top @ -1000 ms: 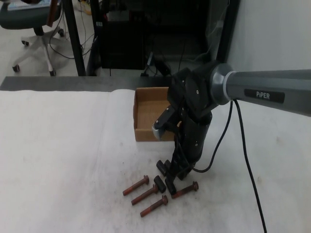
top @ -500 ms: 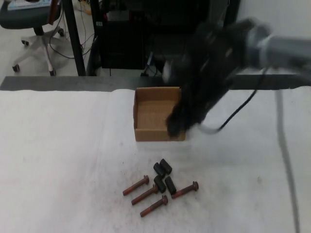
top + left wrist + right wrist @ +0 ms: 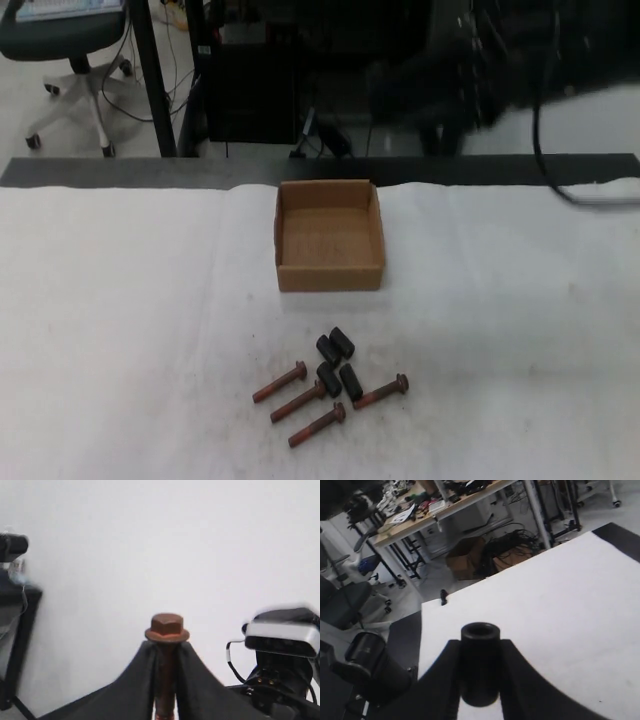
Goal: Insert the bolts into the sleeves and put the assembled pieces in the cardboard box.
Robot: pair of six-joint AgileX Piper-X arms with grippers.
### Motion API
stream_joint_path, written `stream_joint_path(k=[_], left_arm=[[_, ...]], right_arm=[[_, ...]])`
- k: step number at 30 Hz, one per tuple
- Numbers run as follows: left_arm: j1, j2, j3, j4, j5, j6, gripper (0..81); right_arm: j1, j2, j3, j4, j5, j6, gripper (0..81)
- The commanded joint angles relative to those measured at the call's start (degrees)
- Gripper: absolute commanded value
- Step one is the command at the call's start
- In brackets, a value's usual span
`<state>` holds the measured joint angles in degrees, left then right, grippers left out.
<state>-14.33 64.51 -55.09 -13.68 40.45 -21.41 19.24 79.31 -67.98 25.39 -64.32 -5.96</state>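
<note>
My left gripper [image 3: 165,650] is shut on a rusty bolt [image 3: 166,630], hex head up, held in the air in front of a white wall. My right gripper [image 3: 480,650] is shut on a black sleeve [image 3: 480,665], open end up, high above the white bench. In the high view the cardboard box [image 3: 330,270] stands mid-bench with nothing in it. In front of it lie several rusty bolts [image 3: 297,402] and several black sleeves [image 3: 342,342] in a loose pile. An arm [image 3: 450,90] shows as a dark blur at the back right, well above the bench.
The other arm's wrist camera [image 3: 282,635] hangs well to the right of the held bolt, farther away. A black cable [image 3: 560,190] trails at the bench's back right. White cloth [image 3: 120,330] covers the bench on both sides of the pile. An office chair [image 3: 70,40] stands behind the bench.
An arm that stood low over the pile of sleeves has swung up and away to the back right. The box, the bolts and the sleeves on the bench have kept their places.
</note>
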Motion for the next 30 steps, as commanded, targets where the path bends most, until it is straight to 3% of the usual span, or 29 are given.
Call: stream_joint_path(k=[1,5,8,11,16,20,30], left_arm=[[-0.8,0.0,11.5,-28.3,-1.3,-13.5,0.4],[-2.1,2.3,21.5,-48.5,-1.0,-22.1,0.4],[-3.9,4.5,24.5,-50.2,2.6,-22.3,0.4],[-5.9,7.2,25.0,-50.2,8.1,-19.2,0.4],[-7.7,10.6,25.0,-50.2,10.6,-12.8,0.4],[-7.7,11.8,25.0,-50.2,11.6,-9.5,0.4],[-8.1,13.0,25.0,-50.2,11.6,-5.5,0.4]], right_arm=[[0.5,-3.3,8.0,-7.3,-1.7,-0.1,0.8],[1.8,-3.6,15.6,-15.8,4.0,-0.1,0.8],[4.2,-3.2,21.5,-25.4,7.8,1.9,0.8],[6.8,-2.0,26.7,-38.1,10.7,9.1,0.8],[10.0,1.1,33.3,-58.7,15.2,17.6,0.8],[10.9,3.1,35.2,-65.4,15.1,21.3,0.8],[13.8,5.2,35.1,-72.4,16.4,21.5,0.8]])
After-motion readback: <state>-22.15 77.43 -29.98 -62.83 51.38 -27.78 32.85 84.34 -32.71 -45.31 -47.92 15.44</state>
